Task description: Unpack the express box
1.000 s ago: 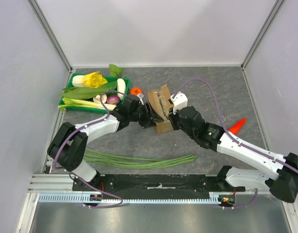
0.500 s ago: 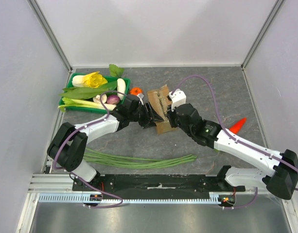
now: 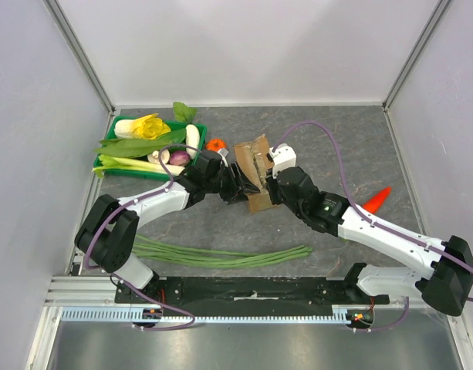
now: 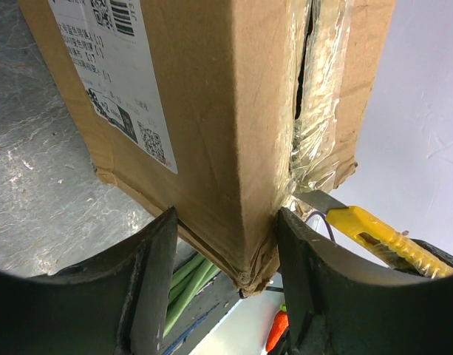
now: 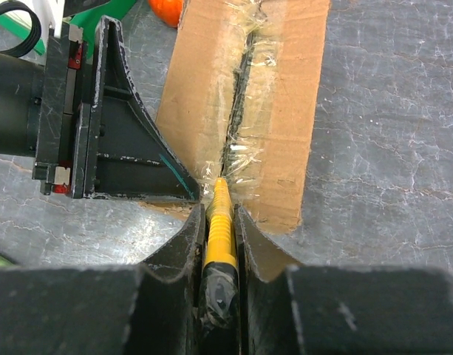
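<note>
The express box [image 3: 254, 171], brown cardboard with a white label [image 4: 111, 74], stands mid-table with its taped seam [image 5: 241, 96] facing my right wrist. My left gripper [image 3: 238, 185] is part open around the box's lower corner [image 4: 226, 237], one finger on each side. My right gripper [image 3: 275, 183] is shut on a yellow utility knife [image 5: 220, 222]. The knife's tip sits at the near end of the seam, where the tape is wrinkled and the slit gapes dark. The knife also shows in the left wrist view [image 4: 381, 233], just behind the box corner.
A green tray [image 3: 116, 163] of vegetables stands at the left rear. Long green beans [image 3: 221, 254] lie in front of the arms. An orange carrot [image 3: 377, 198] lies at the right, and a small orange pumpkin [image 3: 214, 144] lies left of the box. Grey walls enclose the table.
My right wrist has shifted a little toward the box's seam end with the knife. The left arm and the box have stayed put.
</note>
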Robot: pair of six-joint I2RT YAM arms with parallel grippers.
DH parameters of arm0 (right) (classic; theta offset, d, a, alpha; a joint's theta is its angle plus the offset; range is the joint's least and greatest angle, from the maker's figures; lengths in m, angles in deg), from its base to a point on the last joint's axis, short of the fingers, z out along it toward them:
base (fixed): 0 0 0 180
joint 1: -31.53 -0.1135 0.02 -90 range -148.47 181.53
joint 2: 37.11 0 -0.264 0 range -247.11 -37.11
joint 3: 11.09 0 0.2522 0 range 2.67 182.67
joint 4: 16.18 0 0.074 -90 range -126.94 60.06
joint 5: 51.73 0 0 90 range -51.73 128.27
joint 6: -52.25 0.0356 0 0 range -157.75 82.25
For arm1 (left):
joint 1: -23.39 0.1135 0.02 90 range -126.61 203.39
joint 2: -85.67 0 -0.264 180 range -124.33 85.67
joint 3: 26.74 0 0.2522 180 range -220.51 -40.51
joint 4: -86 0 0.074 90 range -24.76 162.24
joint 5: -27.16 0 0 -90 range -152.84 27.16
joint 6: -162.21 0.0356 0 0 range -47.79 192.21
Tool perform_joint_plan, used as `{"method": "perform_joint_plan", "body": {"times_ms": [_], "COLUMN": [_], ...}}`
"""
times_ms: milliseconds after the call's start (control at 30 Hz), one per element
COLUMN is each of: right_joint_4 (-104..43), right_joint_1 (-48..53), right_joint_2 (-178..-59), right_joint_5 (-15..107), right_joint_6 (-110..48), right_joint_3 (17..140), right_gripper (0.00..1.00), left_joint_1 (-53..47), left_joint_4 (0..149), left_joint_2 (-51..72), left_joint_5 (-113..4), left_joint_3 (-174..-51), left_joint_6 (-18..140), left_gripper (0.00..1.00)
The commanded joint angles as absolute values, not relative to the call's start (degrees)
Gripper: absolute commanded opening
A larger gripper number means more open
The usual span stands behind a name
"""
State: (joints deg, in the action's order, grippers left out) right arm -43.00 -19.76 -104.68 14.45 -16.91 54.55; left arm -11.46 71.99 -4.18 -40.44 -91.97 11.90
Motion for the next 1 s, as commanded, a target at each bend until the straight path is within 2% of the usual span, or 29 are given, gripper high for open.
{"method": "perform_joint_plan", "body": {"times_ms": [0,733,967], "right_joint_4": [-44.7,-42.4,-44.3], "right_joint_1": [-19.8,-22.1,-22.1], "right_joint_2": [-106.0,-110.8,-106.7], "right_joint_5": [11.4,8.6,9.3], "right_joint_6": [-16.6,-16.8,-18.1], "right_joint_3": [53.2,53.8,61.4], "right_gripper": [0.0,0.0,0.0], "left_joint_1": [-11.9,-11.9,-11.9], "left_joint_4": [69.2,67.4,69.8], "left_joint_2": [-2.8,-3.5,-0.4], "left_joint_5": [-40.6,-40.2,-40.5], "left_joint_3": [-91.6,-94.5,-95.2], "left_joint_6": [13.3,15.6,18.2], "left_gripper": [0.61,0.61,0.72]}}
